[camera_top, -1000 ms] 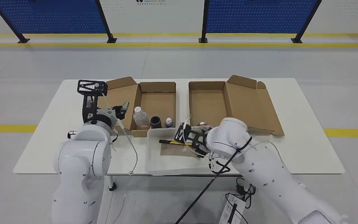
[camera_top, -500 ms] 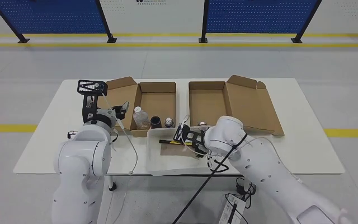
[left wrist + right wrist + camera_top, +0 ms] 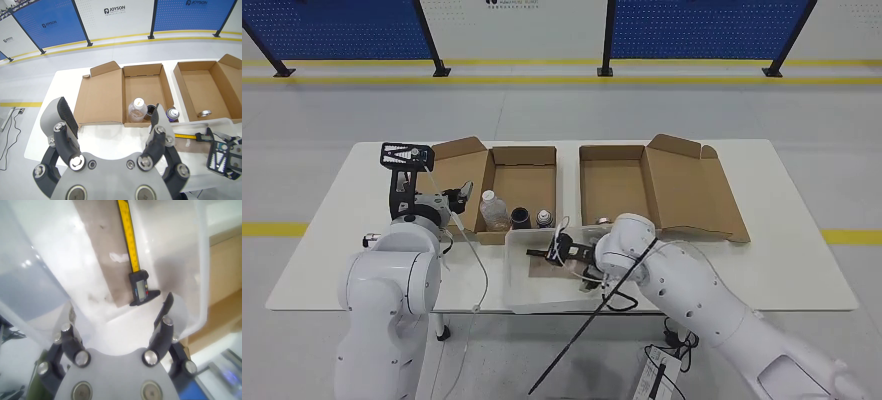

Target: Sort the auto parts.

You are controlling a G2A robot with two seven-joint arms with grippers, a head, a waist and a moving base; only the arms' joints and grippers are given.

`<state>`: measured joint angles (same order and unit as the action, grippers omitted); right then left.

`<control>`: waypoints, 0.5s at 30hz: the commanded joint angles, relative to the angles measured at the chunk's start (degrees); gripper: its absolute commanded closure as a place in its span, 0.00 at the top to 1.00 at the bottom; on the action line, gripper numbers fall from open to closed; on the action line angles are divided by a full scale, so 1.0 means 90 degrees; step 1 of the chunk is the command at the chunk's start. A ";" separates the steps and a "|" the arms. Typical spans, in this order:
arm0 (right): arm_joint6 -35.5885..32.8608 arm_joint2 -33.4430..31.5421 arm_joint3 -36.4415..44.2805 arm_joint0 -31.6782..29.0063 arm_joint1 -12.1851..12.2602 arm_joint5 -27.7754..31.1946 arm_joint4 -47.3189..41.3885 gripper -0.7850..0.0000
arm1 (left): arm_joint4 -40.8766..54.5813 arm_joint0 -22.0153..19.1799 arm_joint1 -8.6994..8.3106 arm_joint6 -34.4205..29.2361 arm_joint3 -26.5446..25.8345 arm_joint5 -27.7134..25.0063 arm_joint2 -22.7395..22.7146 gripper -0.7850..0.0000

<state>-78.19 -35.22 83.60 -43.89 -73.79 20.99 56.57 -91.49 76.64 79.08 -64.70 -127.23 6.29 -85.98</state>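
Note:
A digital caliper (image 3: 139,289) with a yellow rule lies in a shallow translucent tray (image 3: 203,256) at the table's front middle. My right gripper (image 3: 119,313) hangs open just above the tray, with the caliper's black head a little ahead of its fingertips and nothing between them. In the top view the right gripper (image 3: 592,267) is beside the caliper (image 3: 540,253). My left gripper (image 3: 111,121) is open and empty, held above the table's left part, near the left box's flap (image 3: 460,193).
The left cardboard box (image 3: 143,83) holds a clear bottle (image 3: 137,111), a black cylinder (image 3: 150,111) and a spray can (image 3: 172,114) at its near wall. A metal ring (image 3: 204,113) lies in the right box (image 3: 200,83). Both boxes stand just behind the tray.
My right gripper has moved down toward the tray, closer to the caliper. The left arm has stayed still.

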 commanded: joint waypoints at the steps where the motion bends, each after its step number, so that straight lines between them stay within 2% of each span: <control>1: 0.0048 0.0090 -0.0226 0.0101 -0.0066 -0.0005 -0.0096 1.00 | 0.0000 0.0000 0.0000 0.0000 0.0000 0.0000 0.0000 1.00; 15: -0.0053 0.0535 -0.1277 0.0649 -0.0447 -0.0025 -0.0531 1.00 | 0.0000 0.0000 0.0000 0.0000 0.0000 0.0000 0.0000 1.00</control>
<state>-78.53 -30.60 72.42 -38.24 -77.67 20.64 51.97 -91.49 76.64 79.08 -64.70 -127.23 6.29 -85.98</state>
